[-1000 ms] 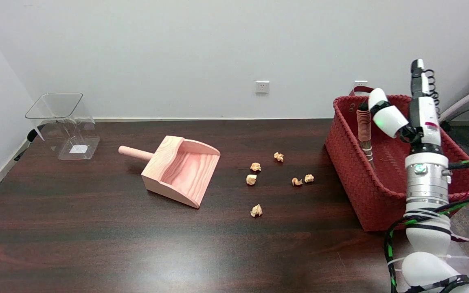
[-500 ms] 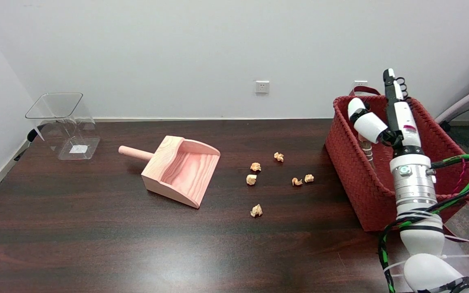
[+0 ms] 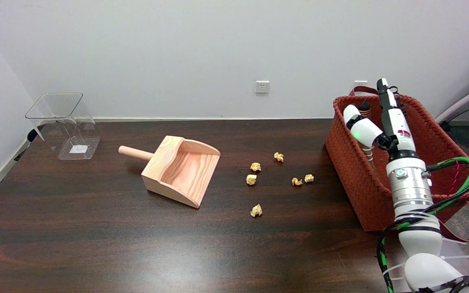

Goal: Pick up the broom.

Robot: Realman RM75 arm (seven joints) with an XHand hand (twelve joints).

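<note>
Robot hand (image 3: 375, 122) moved left and lower into the red basket (image 3: 350, 171), fingers apart by the broom (image 3: 365, 109) handle (no grip yet).

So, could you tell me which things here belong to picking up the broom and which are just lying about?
Part of the job:
- broom, standing in the basket, mostly hidden by the hand
- right hand, reaching into the basket at the broom
- red woven basket

Lying about:
- wooden dustpan
- paper scraps
- clear container
</note>
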